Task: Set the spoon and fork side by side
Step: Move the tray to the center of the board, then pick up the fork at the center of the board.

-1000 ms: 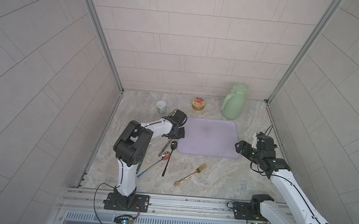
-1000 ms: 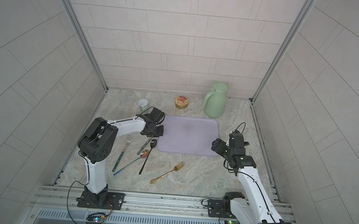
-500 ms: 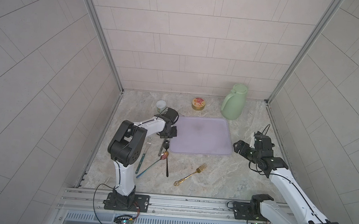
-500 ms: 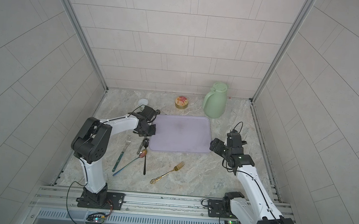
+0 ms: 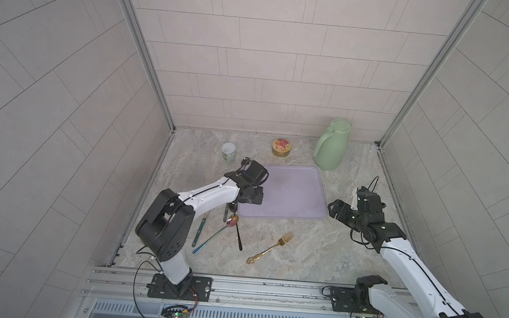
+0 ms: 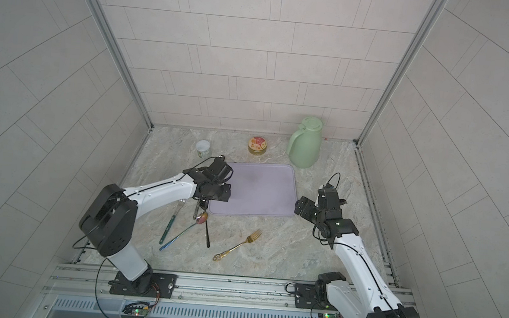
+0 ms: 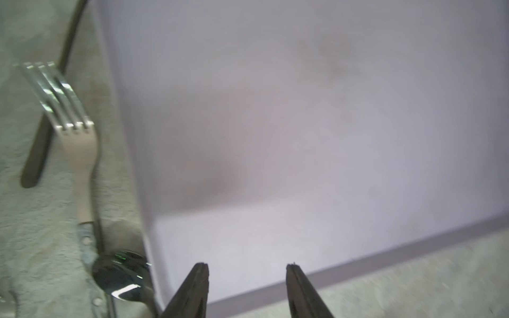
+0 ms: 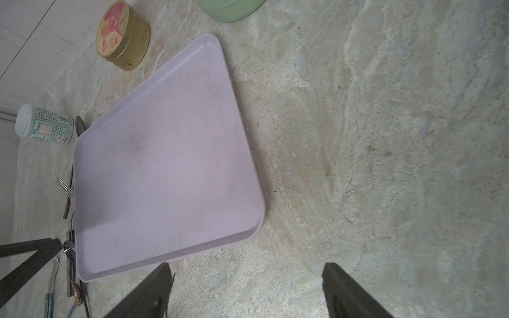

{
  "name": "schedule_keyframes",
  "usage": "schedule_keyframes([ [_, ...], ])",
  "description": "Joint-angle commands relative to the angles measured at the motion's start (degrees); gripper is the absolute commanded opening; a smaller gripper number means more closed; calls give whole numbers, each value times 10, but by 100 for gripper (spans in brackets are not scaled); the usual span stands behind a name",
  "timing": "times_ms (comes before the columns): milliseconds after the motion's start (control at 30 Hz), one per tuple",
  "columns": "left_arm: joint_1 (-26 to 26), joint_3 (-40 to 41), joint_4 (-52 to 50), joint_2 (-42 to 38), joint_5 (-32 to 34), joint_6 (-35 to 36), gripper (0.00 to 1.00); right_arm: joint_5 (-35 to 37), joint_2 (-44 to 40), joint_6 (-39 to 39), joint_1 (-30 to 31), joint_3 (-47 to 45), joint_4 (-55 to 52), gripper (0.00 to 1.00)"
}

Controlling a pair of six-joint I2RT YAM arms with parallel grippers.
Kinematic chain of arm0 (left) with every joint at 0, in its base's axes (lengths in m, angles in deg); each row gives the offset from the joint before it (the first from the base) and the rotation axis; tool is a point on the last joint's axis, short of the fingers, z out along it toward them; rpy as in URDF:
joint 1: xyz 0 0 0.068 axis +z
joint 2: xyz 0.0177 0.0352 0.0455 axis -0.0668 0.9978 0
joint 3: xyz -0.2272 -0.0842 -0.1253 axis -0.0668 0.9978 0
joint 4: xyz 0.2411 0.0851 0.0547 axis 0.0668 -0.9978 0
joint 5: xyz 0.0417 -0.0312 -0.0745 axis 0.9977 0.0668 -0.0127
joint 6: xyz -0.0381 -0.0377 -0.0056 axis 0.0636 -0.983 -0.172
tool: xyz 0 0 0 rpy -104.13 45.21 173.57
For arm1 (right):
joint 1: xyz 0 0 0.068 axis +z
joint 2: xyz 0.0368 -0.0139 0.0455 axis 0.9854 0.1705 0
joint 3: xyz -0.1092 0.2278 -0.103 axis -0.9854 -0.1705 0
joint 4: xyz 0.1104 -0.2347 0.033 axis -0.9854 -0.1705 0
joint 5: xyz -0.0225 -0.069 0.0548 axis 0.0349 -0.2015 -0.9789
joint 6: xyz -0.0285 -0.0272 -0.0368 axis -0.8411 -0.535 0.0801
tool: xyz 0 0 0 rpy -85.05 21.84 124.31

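Fork (image 5: 268,249) lies on marble tabletop (image 5: 316,259) between tiled walls (image 5: 254,71)

Lilac tray (image 5: 288,191), green jug (image 5: 331,147), tin (image 5: 282,147), cup (image 5: 228,151)

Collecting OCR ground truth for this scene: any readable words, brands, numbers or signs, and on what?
No text is legible in any view.
Small white-and-teal printed cup: dense print around its side, too small and blurred to read.
Round gold tin with a pink lid: small red label on the lid, faint print on the wall, unreadable.
Lilac plastic tray and pale green plastic jug: no markings visible.
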Motion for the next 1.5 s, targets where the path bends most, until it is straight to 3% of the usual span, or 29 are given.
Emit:
schedule_keyframes([
  [0, -75, 40, -8, -27, 24, 10, 48, 14, -14, 6, 5, 13, -5, 89],
  [233, -223, 97, 7, -27, 50, 46, 48, 25, -28, -1, 7, 13, -13, 89],
  [400, -274, 112, 21, -4, 59, 54, 48, 24, -26, -1, 7, 13, -8, 89],
  [700, -283, 111, 32, 31, 48, 56, 44, 23, -19, -3, 7, 14, -5, 89],
  [833, -283, 105, 25, 42, 49, 50, 33, 22, -15, -3, 7, 14, -3, 89],
  [1100, -283, 112, 31, 54, 38, 40, 24, 19, -11, -3, 7, 13, 0, 89],
  [1467, -283, 102, 11, 29, 41, 49, 3, 15, -7, -1, 7, 14, 3, 89],
])
